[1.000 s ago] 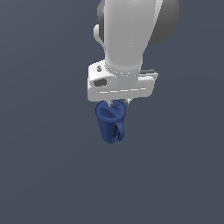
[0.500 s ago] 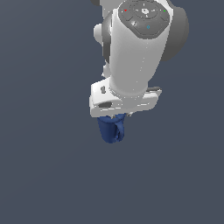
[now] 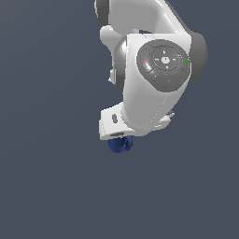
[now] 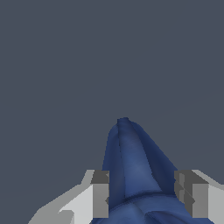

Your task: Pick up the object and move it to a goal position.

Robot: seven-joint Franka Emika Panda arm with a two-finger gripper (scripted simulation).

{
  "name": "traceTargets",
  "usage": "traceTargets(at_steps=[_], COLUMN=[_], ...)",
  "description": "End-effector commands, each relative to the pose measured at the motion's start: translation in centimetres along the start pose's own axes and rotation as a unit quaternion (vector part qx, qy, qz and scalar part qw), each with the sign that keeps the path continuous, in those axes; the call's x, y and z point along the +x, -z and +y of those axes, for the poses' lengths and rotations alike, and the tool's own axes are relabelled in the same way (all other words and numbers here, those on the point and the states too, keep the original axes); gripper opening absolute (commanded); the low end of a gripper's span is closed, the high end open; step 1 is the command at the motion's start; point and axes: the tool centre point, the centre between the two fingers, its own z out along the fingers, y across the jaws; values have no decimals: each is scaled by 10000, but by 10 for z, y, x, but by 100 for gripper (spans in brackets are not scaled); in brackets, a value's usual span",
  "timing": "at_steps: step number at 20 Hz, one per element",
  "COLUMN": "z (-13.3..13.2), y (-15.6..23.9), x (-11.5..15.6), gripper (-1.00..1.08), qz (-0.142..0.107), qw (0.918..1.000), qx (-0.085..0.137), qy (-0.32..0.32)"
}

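The dark blue mug [image 3: 120,144] stands under my white gripper [image 3: 122,139] in the exterior view, mostly hidden by the arm's hand and wrist. Only its lower blue part shows there. In the wrist view the mug [image 4: 131,166] sits between my two fingers, one fingertip [image 4: 100,192] on one side and the other on the opposite side. The jaws are open around the mug and it still stands on the plain dark grey surface.
The arm's large white wrist and round flange [image 3: 163,60] fill the upper middle of the exterior view. Around it is only flat dark grey ground [image 3: 46,186].
The arm has tilted and come down over the mug, which has stayed where it was. The wrist now covers more of the mug than before.
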Motion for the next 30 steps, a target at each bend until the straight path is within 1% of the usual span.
traceTargets(at_steps=[1, 7, 13, 24, 30], z=[0, -2, -2, -2, -3], y=[-7, -20, -28, -33, -44], x=[6, 15, 20, 20, 19], gripper=[28, 28, 28, 28, 28], qz=[-96, -269, -368, -390, -392], qw=[9999, 9996, 9992, 9991, 9991], qx=[-7, -19, -24, -25, -25], qy=[46, 124, 167, 175, 177])
